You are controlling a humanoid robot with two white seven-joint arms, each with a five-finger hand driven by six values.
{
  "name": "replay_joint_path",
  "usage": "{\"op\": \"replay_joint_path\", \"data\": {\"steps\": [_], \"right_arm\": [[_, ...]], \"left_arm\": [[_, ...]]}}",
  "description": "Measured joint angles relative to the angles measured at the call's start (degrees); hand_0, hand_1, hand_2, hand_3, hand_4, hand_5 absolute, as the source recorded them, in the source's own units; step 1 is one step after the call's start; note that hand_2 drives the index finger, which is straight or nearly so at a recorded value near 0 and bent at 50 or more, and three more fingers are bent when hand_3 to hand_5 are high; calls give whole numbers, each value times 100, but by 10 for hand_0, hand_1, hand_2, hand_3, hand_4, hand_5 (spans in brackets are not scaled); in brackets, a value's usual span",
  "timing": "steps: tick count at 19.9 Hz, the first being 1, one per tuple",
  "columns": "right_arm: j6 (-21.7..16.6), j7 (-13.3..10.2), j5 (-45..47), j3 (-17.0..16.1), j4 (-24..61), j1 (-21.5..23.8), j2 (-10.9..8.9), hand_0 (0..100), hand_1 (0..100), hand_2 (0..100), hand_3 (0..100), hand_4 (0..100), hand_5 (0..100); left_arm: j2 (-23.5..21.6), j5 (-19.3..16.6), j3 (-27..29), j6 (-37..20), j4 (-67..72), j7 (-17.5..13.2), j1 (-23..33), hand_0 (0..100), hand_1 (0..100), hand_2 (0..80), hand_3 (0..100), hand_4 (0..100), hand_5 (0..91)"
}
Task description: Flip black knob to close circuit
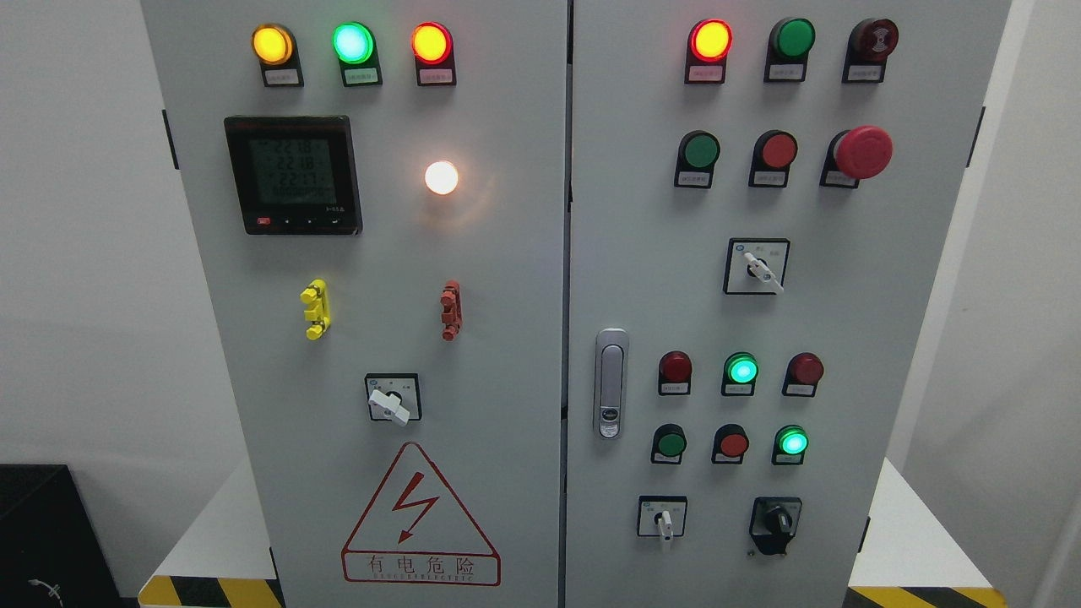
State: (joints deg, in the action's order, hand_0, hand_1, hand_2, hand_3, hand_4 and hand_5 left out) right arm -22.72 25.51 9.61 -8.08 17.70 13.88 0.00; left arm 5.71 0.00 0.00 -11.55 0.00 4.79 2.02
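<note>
The black knob [774, 523] sits at the lower right of the grey control cabinet's right door [853, 321], its handle pointing roughly downward. To its left is a white selector switch [664, 518]. Neither of my hands nor arms shows anywhere in the head view.
The right door carries a silver latch handle [610, 383], a red mushroom stop button [861, 152], another white selector [760, 268] and several lamps and buttons. The left door [507, 279] holds a digital meter [294, 175], a white selector [392, 401] and a hazard triangle [420, 519]. A black box [51, 532] stands lower left.
</note>
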Motion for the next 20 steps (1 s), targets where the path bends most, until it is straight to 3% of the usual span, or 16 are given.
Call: {"op": "replay_joint_path", "data": {"steps": [20], "right_arm": [[-1,17,12,-31,27,-66,0,23,184,0,0,0,0]], "left_arm": [[0,0,0,27,0,0,0,0,0,0,0,0,0]]}}
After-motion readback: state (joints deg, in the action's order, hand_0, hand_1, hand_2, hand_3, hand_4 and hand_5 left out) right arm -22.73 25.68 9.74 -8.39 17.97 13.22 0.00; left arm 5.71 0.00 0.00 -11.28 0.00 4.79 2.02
